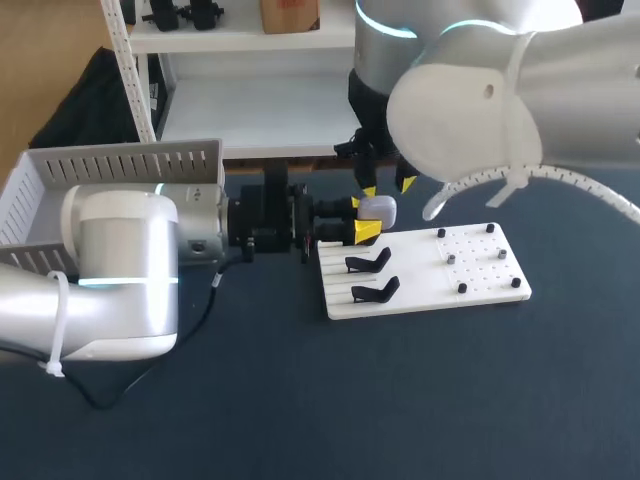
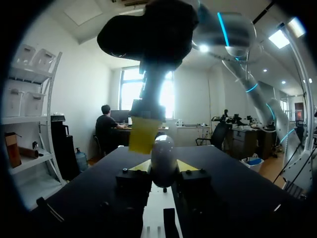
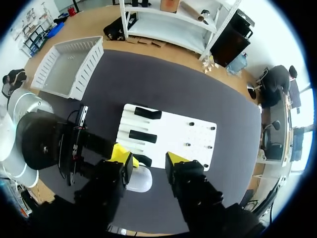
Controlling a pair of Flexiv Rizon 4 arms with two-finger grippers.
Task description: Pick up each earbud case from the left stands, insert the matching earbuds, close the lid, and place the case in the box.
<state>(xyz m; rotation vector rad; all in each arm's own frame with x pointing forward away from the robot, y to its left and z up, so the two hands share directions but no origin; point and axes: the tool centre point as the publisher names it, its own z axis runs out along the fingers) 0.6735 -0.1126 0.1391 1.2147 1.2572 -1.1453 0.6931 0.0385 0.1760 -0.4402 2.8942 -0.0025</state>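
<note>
Just off the rear left corner of the white stand board [image 1: 480, 265], the left gripper [image 2: 163, 168] grips the pale earbud case [image 1: 377, 207], its long axis rising toward the right gripper [image 1: 388, 187], which hangs spread-fingered directly above, the case off-centre beneath one finger.

White case [image 1: 377, 207], black stands [image 1: 368, 263]

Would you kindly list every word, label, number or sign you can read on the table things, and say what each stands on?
None: no text can be read in any view.
The earbud case shows a plain pale shell.
The white stand board bears only pegs and black stands, no marking.
The slotted box shows no label.
</note>
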